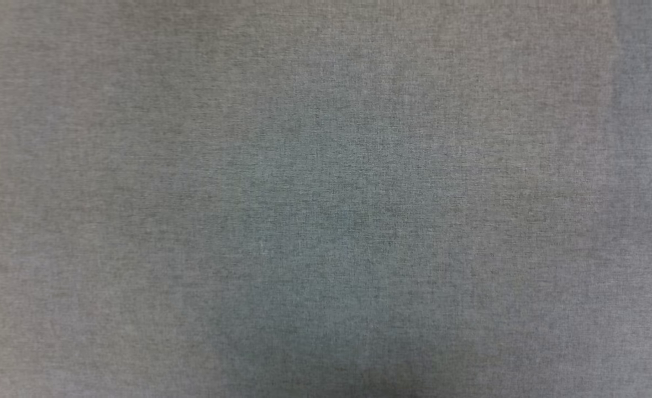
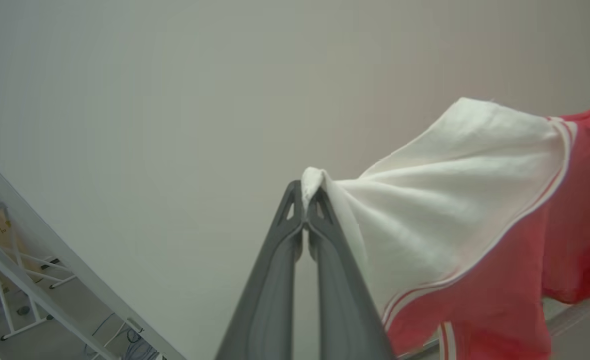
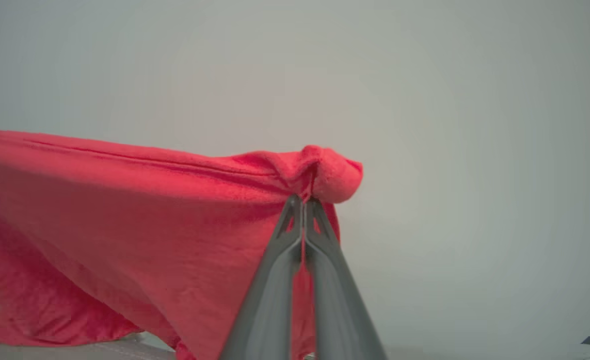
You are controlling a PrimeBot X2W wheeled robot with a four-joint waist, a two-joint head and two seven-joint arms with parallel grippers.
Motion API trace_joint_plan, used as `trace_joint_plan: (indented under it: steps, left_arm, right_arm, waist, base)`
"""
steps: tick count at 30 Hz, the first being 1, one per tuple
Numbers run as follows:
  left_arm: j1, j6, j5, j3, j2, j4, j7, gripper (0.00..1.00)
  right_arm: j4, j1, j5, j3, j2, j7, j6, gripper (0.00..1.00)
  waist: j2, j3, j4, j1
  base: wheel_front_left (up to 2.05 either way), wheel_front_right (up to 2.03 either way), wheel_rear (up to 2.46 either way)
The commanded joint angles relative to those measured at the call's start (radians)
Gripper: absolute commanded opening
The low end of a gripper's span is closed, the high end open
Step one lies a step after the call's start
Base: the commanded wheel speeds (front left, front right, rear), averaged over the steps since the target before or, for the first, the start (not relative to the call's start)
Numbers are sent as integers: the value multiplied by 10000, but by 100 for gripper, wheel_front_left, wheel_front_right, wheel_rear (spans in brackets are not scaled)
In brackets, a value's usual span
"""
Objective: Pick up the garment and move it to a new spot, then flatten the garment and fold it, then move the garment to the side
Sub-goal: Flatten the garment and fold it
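Observation:
The garment [image 2: 475, 220] is a red shirt with a white sleeve and red-and-white striped trim, held up in the air. In the left wrist view my left gripper [image 2: 305, 195] is shut on the tip of the white sleeve, and the cloth drapes away to the right. In the right wrist view my right gripper [image 3: 303, 200] is shut on a bunched red edge of the garment [image 3: 125, 215], which stretches off to the left and hangs down. The lettering is hidden.
The head view looks straight down on a plain grey cloth surface [image 1: 326, 199]. A pale wall stands behind both grippers. White metal frame legs [image 2: 15, 280] and cables on the floor show at the lower left of the left wrist view.

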Motion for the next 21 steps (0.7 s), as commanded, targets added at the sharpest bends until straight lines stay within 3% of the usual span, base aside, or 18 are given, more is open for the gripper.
trace_joint_plan:
  steps: [1,12,21]
  left_arm:
    - [568,-1,-135,-13,-106,-42,-114,0]
    - [5171,217,-1147,-234,-985,-899,-281,0]
    - [8324,559,-1856,-422,-817,-1691,-69,0]
  right_arm:
    - [97,392,167,93,-14,-160,-17,0]
    - [-8,3792,1784,1384,-265,-406,-17,0]
    - [54,6471,3163,1462,-390,-258,-17,0]
  waist:
    - [0,-316,157,-1]
    - [0,-2157,569,-1]
    - [0,-3736,871,-1]
  base:
    - [0,0,0]
    - [0,0,0]
    - [0,0,0]
